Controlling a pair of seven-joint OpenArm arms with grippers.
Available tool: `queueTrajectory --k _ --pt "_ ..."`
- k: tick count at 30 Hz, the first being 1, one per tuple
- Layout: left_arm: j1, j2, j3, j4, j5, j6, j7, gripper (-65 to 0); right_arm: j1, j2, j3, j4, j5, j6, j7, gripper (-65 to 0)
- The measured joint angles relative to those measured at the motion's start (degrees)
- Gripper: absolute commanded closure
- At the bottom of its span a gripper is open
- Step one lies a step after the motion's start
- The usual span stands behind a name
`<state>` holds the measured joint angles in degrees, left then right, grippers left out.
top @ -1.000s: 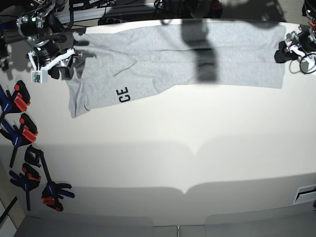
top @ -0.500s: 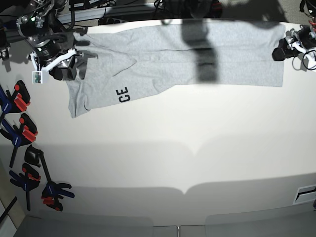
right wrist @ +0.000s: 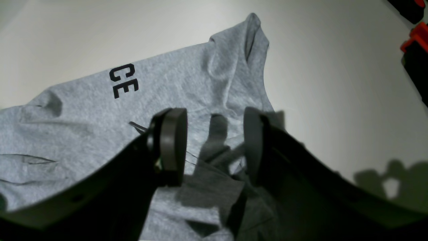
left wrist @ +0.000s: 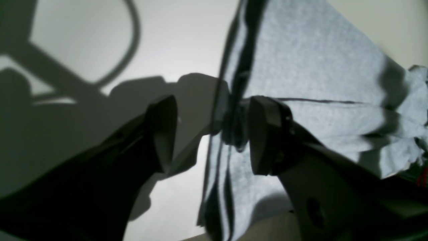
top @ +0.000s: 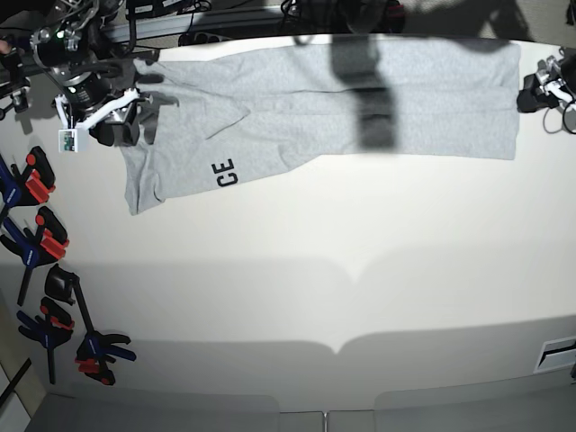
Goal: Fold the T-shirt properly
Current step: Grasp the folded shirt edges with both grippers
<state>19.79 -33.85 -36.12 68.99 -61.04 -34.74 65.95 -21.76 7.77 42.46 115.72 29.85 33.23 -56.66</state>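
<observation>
The light grey T-shirt lies as a long band along the table's far edge, with black letters "CE" showing near its left end. My right gripper is open just above that left end; in the right wrist view the gripper hovers over the cloth below the letters. My left gripper is at the shirt's right end. In the left wrist view it is open, with the shirt's layered edge between the fingers and the cloth beyond it.
Several blue, red and black clamps lie along the table's left edge, more near the front left; one shows in the right wrist view. Cables run behind the far edge. The white table stretches toward the front.
My left gripper has shifted outward to the right, off the shirt's right end. My right gripper has stayed over the shirt's left end. The shirt has barely moved.
</observation>
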Motion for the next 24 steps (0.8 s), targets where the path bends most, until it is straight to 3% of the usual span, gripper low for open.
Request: queueTrajectory --k 8,13,18,24 --pt "-0.3 3.8 -0.3 0.3 0.5 -2.0 -1.4 -32.2 0.0 0.0 0.0 0.0 0.0 0.0 0.0 -26.1" --pt "-0.4 4.3 -0.4 -1.0 -4.7 -3.4 3.2 -32.2 0.0 0.0 0.0 0.0 0.0 0.0 0.0 -26.1" --pt "-0.4 5.3 -0.4 -1.7 -6.6 -4.6 4.2 -32.2 0.0 0.0 0.0 0.0 0.0 0.0 0.0 -26.1" --pt "-0.4 5.3 -0.4 -1.9 -6.1 -4.7 3.3 -23.4 0.0 0.0 0.0 0.0 0.0 0.0 0.0 -26.1"
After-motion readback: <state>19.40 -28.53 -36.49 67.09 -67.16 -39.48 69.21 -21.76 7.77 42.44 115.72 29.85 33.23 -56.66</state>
